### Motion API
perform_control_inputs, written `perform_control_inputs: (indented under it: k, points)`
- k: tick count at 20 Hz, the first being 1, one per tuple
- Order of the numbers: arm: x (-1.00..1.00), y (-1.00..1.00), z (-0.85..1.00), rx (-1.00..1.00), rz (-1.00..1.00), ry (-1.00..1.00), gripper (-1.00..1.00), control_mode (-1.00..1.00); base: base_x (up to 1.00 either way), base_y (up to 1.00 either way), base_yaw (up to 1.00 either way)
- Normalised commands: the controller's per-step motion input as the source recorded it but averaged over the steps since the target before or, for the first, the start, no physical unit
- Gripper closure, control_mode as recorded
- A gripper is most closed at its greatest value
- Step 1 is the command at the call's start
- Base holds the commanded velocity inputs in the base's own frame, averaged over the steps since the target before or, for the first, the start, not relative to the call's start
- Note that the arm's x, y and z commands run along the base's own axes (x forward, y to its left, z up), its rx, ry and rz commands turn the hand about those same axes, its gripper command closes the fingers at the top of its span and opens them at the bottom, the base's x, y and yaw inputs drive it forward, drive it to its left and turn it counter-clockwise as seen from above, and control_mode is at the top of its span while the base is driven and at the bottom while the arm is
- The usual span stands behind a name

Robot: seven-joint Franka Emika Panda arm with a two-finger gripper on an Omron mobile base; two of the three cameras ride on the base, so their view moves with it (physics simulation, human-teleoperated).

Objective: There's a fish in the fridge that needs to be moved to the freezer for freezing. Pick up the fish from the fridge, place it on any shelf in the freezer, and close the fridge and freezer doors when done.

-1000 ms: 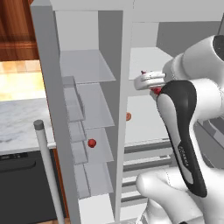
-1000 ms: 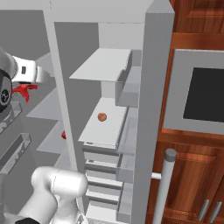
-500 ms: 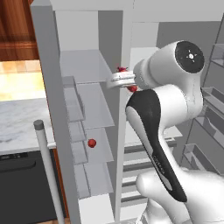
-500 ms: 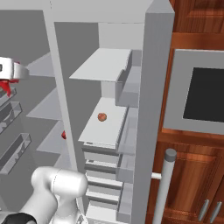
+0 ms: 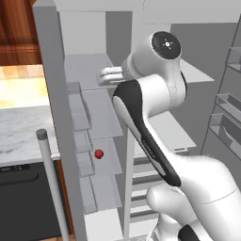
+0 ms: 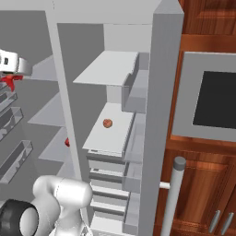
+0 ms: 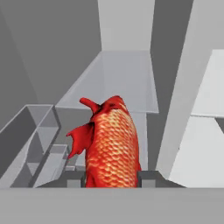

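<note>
In the hand view the fish (image 7: 111, 144), red and scaly with small fins, sits upright between my two dark fingertips (image 7: 74, 177). My gripper (image 7: 111, 178) is shut on it. Ahead of it lies a pale upper shelf of the freezer (image 7: 118, 78). From the left base view my gripper (image 5: 104, 76) reaches into the narrow freezer (image 5: 101, 117) just above its upper shelf. The right base view shows my gripper (image 6: 10, 73) at the far left with the fish (image 6: 10, 80) hanging red under it. Beside it, the fridge (image 6: 110, 133) stands open.
A smooth red ball (image 5: 99, 154) rests on a lower freezer shelf. An orange-red ball (image 6: 107, 123) lies on a fridge shelf. The freezer door (image 5: 52, 117) with its bar handle (image 5: 51, 183) stands open at left, the fridge door (image 6: 161, 115) at right. Drawers (image 6: 108, 184) sit below.
My arm has swung left from the fridge opening past the divider into the freezer, carrying the fish. The gripper has stayed shut on it.
</note>
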Motion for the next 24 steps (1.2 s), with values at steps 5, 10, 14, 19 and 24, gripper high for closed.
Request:
perform_control_inputs:
  k: [5, 10, 14, 19, 24]
  points:
    - [0.64, 0.12, 0.0, 0.0, 0.0, 0.07, 1.0, -1.0, 0.0, 0.0, 0.0]
    - [0.45, 0.3, -0.06, -0.05, 0.0, 0.0, 1.0, -1.0, 0.0, 0.0, 0.0]
    - [0.33, 0.24, -0.01, -0.04, 0.0, 0.02, 1.0, -1.0, 0.0, 0.0, 0.0]
    - [0.43, 0.18, -0.14, 0.0, 0.0, 0.06, 1.0, -1.0, 0.0, 0.0, 0.0]
    - [0.39, 0.15, -0.24, 0.0, 0.0, 0.05, 1.0, -1.0, 0.0, 0.0, 0.0]
